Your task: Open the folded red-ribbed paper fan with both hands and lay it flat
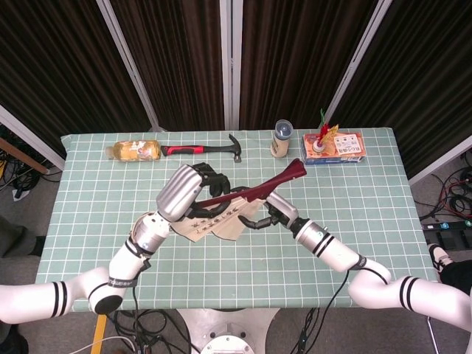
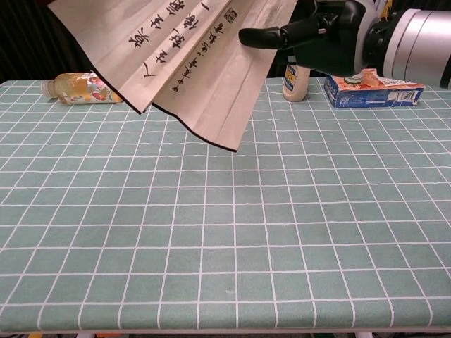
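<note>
The fan [image 1: 230,214] is partly spread and held above the table. Its dark red ribs [image 1: 274,183] slant up to the right, and the cream paper with black writing [image 2: 190,63] hangs below them. My left hand [image 1: 193,189] grips the ribs near the paper's upper left. My right hand [image 1: 265,212] is at the fan's right edge with its fingers [image 2: 262,35] spread and reaching onto the outer paper fold. A firm grip there does not show. In the chest view the right hand [image 2: 331,35] fills the upper right, and the left hand is hidden behind the paper.
A red-handled hammer [image 1: 203,150] and a lying drink bottle [image 1: 133,150] are at the back left of the green checked table [image 1: 369,221]. A small upright bottle [image 1: 282,138] and a snack box [image 1: 333,147] stand at the back right.
</note>
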